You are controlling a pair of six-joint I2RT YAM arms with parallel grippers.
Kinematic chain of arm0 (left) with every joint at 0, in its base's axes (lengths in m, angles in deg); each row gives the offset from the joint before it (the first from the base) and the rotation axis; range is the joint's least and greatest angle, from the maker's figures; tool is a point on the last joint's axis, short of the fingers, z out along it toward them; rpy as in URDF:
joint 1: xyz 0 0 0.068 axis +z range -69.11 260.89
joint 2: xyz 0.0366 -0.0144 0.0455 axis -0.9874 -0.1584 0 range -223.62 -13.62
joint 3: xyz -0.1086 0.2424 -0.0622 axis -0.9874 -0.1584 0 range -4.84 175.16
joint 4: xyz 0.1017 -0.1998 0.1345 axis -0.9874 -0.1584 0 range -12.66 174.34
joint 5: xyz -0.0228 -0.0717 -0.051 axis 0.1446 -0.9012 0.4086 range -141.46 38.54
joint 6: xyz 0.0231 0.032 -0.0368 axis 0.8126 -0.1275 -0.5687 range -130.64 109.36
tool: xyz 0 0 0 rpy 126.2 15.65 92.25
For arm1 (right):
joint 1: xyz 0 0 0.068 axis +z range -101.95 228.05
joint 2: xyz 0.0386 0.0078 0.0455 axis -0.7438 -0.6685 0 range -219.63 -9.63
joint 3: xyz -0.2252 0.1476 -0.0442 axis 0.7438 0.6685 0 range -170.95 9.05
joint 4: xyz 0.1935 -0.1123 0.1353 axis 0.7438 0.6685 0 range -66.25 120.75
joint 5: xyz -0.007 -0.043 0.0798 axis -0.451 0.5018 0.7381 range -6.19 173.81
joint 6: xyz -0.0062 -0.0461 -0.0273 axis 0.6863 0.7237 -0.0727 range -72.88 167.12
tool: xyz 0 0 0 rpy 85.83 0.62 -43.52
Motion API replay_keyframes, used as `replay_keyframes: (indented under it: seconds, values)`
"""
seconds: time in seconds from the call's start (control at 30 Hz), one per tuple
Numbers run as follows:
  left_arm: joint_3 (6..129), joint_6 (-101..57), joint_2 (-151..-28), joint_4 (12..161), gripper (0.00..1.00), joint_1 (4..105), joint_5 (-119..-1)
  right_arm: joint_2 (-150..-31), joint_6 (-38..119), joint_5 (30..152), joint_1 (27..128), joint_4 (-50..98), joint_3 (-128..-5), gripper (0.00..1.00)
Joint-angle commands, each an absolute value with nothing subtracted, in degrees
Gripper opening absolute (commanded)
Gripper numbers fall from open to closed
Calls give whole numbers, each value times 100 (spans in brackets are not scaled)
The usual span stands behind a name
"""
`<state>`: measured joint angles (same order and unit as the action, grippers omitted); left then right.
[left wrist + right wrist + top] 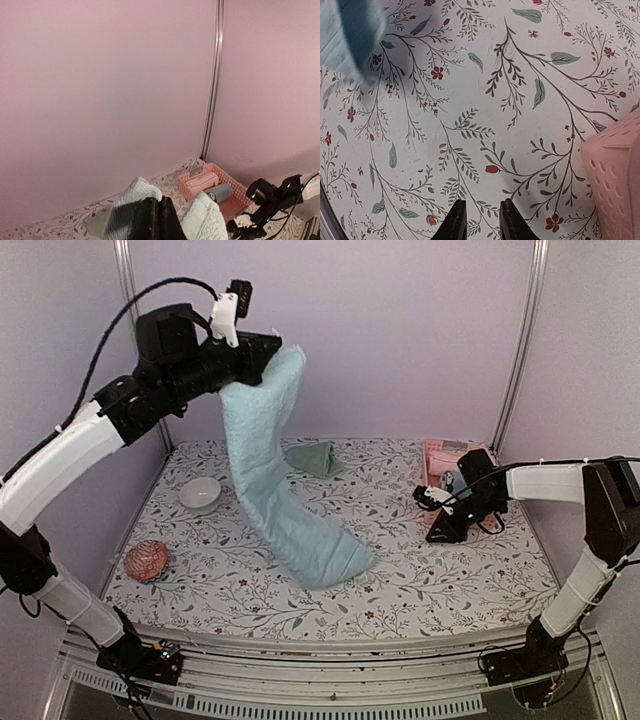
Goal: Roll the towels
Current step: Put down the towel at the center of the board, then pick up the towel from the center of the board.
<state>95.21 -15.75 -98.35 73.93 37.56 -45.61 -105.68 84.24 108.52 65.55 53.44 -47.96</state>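
My left gripper (272, 352) is raised high at the back left and is shut on the top edge of the light blue towel (275, 490). The towel hangs in a long strip, and its lower end rests on the table near the middle. In the left wrist view the closed fingertips (150, 220) pinch the towel (206, 220), which bunches on both sides. The sage-green towel (315, 458) lies crumpled at the back of the table. My right gripper (436, 502) hovers low at the right beside the basket. Its jaws (482, 222) stand slightly apart over bare tablecloth, holding nothing.
A pink slatted basket (437, 452) at the back right holds rolled towels, also visible in the left wrist view (232, 205). A white bowl (200, 493) and a reddish ball (146, 560) sit on the left. The basket corner (615, 165) is near my right gripper.
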Motion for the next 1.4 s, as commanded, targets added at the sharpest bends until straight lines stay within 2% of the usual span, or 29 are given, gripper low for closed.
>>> replay_keyframes:
  seconds: [0.0,0.23,0.53,0.8,0.97,1.23,1.37]
  values:
    - [8168,-2044,-10616,6674,0,3808,-4395,-10130,8338,11169,6392,5720,-5147,24]
    - [6763,-2901,-10589,6397,0,3817,-4641,-9762,8308,11530,6517,6587,-5796,24]
    - [5547,-3404,-9625,5835,0,3871,-4200,-10358,8584,11583,7640,7310,-5865,24]
    - [5027,-3403,-9192,5217,0,4090,-4510,-10952,8976,13449,8163,7990,-5769,43]
    - [4939,-3449,-9089,5263,0,4091,-4317,-11394,8883,13635,8622,7869,-5803,45]
    - [4487,-4333,-8595,6093,0,4083,-4191,-12061,8438,13935,9110,7351,-5903,44]
    - [4355,-4470,-8388,6227,0,4073,-4002,-12237,8328,13898,9242,7192,-5851,37]
